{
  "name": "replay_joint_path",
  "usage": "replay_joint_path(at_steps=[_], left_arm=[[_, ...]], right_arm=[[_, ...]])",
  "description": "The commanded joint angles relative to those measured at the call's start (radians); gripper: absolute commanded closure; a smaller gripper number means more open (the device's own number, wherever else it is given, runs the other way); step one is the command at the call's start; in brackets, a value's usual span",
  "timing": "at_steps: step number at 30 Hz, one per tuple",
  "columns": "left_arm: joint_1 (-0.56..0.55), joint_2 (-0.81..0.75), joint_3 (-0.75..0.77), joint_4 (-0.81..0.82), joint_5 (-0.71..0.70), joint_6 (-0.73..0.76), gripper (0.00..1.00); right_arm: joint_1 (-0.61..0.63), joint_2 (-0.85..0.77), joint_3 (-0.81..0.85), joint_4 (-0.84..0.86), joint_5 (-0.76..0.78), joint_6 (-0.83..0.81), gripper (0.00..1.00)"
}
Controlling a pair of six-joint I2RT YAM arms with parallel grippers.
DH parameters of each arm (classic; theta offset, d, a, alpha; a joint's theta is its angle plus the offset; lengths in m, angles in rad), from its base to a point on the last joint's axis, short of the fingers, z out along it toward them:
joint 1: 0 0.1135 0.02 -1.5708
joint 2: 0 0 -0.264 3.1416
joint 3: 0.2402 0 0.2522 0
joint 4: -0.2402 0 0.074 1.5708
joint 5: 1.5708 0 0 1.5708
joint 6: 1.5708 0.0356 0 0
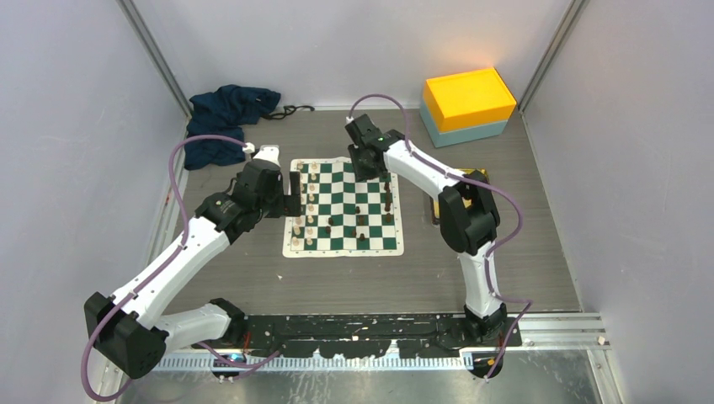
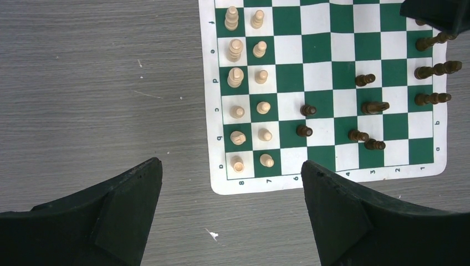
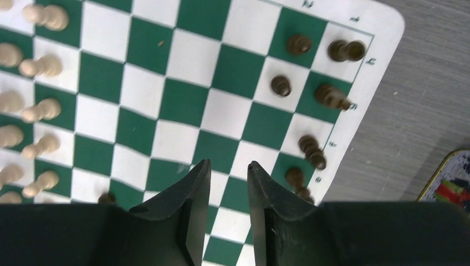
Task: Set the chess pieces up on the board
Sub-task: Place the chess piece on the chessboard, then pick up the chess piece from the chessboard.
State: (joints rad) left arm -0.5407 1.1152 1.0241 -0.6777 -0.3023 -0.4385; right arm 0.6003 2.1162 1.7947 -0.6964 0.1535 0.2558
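While my right gripper (image 3: 228, 166) hangs over the board (image 3: 183, 102), jaws a little apart and empty, dark pieces (image 3: 281, 85) stand ahead to its right, white pieces (image 3: 41, 66) to its left. My left gripper (image 2: 230, 163) is wide open, empty, at the board's edge.

Coordinate letters and digits border the board (image 2: 209, 133).

Overhead cam looks down from high at the near side; both wrist cams stare down close; all share the board (image 1: 347, 192).
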Motion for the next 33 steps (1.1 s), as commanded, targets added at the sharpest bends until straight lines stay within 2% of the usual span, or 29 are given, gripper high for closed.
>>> replay_joint_path(at_steps=[1, 8, 19, 33], left_arm=[[0.005, -0.015, -0.001, 0.031, 0.006, -0.005, 0.04], [0.005, -0.022, -0.003, 0.031, 0.008, -0.005, 0.04], [0.006, -0.028, -0.003, 0.026, 0.005, -0.003, 0.04], [0.005, -0.025, -0.007, 0.024, 0.002, -0.002, 0.04]], right_arm=[[0.045, -0.101, -0.036, -0.015, 0.013, -0.011, 0.63], [0.087, -0.109, -0.093, -0.005, -0.015, 0.022, 0.62], [0.102, -0.090, -0.101, -0.010, -0.028, 0.018, 0.53], [0.105, -0.064, -0.126, 0.005, -0.061, 0.035, 0.53]])
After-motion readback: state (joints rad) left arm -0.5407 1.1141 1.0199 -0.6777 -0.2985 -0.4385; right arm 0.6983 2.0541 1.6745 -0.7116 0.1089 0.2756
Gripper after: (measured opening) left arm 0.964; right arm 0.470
